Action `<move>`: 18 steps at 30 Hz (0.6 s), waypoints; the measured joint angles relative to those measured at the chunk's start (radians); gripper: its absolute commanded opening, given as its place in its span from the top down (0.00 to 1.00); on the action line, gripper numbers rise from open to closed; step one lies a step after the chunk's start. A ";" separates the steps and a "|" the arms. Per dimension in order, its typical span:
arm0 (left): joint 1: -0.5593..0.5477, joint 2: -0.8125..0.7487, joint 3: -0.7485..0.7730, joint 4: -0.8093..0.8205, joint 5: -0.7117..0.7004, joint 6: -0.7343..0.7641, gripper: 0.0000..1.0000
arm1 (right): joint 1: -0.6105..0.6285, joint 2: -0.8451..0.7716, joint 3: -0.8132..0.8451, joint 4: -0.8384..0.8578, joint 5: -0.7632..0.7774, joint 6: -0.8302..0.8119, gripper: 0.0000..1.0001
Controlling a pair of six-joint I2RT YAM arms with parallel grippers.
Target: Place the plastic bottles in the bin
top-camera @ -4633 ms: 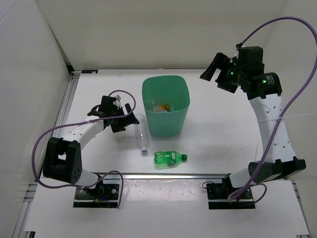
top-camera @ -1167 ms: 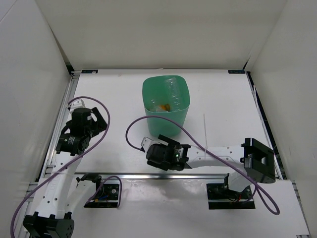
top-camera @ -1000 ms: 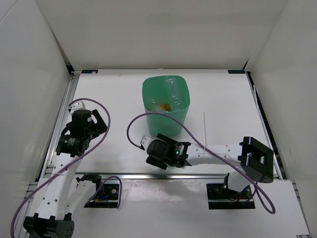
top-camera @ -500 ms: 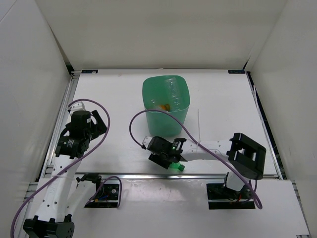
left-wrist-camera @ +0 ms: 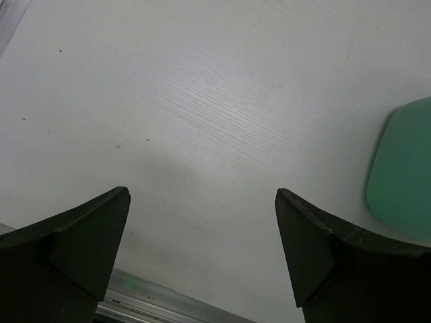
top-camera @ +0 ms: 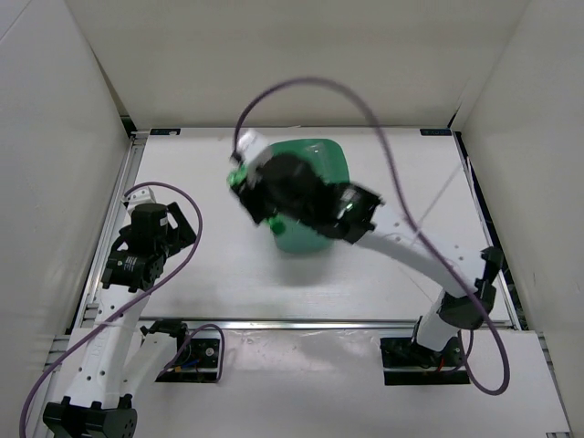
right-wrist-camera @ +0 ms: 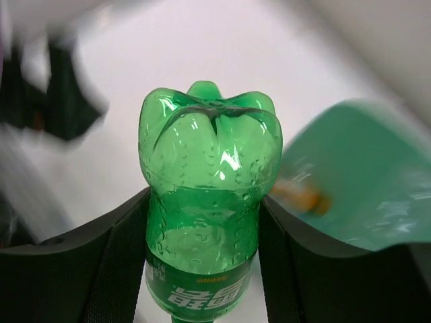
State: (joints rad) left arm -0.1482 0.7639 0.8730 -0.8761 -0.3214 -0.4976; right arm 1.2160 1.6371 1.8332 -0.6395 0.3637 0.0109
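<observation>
Well left of the bin (left-wrist-camera: 404, 178), the left gripper (left-wrist-camera: 202, 202) hangs over bare table with its jaws spread wide and nothing between them.

Closer in, by the bin's left rim and raised above it in the top view, the right gripper (right-wrist-camera: 202, 269) has its jaws closed on the green soda bottle (right-wrist-camera: 209, 175). One finger presses each flank of the body just above the label, and the lobed base points away from the wrist. The bottle looks empty, so I judge it light. Its thin wall would likely dent under a hard squeeze, and its smooth, rounded sides could twist or slip between flat fingers. The mid-body hold looks to me like the sound place, since the neck is narrow and the lobed base offers no flat face.

On the right of the wrist view, the bin's open mouth shows a blurred orange shape (right-wrist-camera: 303, 196) inside. What else lies in it I cannot tell, because the arm hides the inside from above.
</observation>
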 measured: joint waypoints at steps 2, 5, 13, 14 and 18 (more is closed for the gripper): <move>0.000 0.000 0.000 0.000 -0.002 0.000 0.00 | -0.075 0.001 0.148 0.015 0.026 0.000 0.77; 0.000 0.000 0.000 0.000 -0.005 0.000 0.00 | -0.214 -0.004 0.266 0.053 0.044 0.001 0.76; 0.000 0.005 -0.003 0.000 -0.005 -0.013 0.00 | -0.401 0.053 0.175 0.048 -0.059 0.029 0.37; 0.000 0.007 -0.005 0.001 -0.005 -0.018 0.00 | -0.406 0.063 0.153 0.043 -0.077 0.036 0.27; 0.000 0.008 -0.012 0.000 -0.005 -0.039 0.00 | -0.409 0.078 0.076 -0.017 -0.127 0.074 0.00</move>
State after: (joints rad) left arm -0.1482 0.7723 0.8608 -0.8761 -0.3264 -0.5362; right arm 0.8066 1.7153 1.9091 -0.6567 0.2367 0.0853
